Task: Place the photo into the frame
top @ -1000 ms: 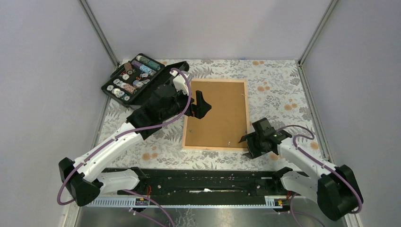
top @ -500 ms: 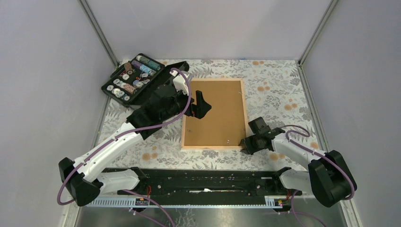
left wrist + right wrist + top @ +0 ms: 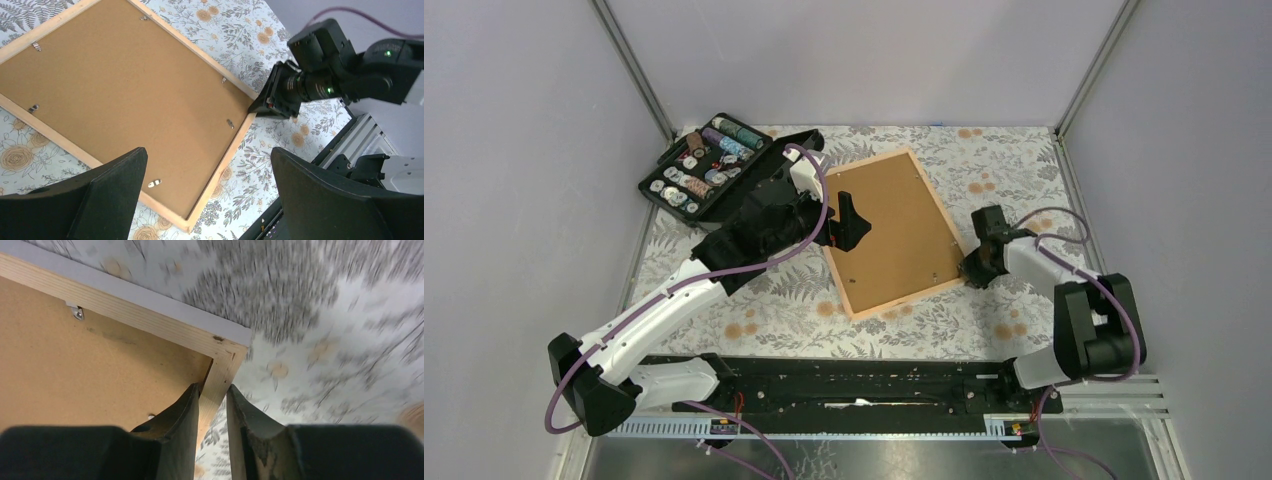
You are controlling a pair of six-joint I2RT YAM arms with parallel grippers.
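Note:
The frame (image 3: 904, 298), pale wood, lies face down and skewed on the flowered tablecloth, its brown backing board (image 3: 892, 232) facing up. My right gripper (image 3: 972, 270) is shut on the wooden rail at the frame's near right corner (image 3: 222, 365), one finger inside the rail and one outside. My left gripper (image 3: 852, 222) hovers open above the board's left part, holding nothing; in the left wrist view its gap (image 3: 207, 152) sits over the frame's near edge (image 3: 220, 165). The photo is out of view.
An open black case (image 3: 709, 165) filled with poker chips sits at the back left. A black rail (image 3: 854, 380) runs along the table's near edge. Grey walls close in the left, right and back sides.
My right gripper closed on the frame's near right corner and moved away from me, turning the frame counterclockwise from square to skewed. The left arm stayed put.

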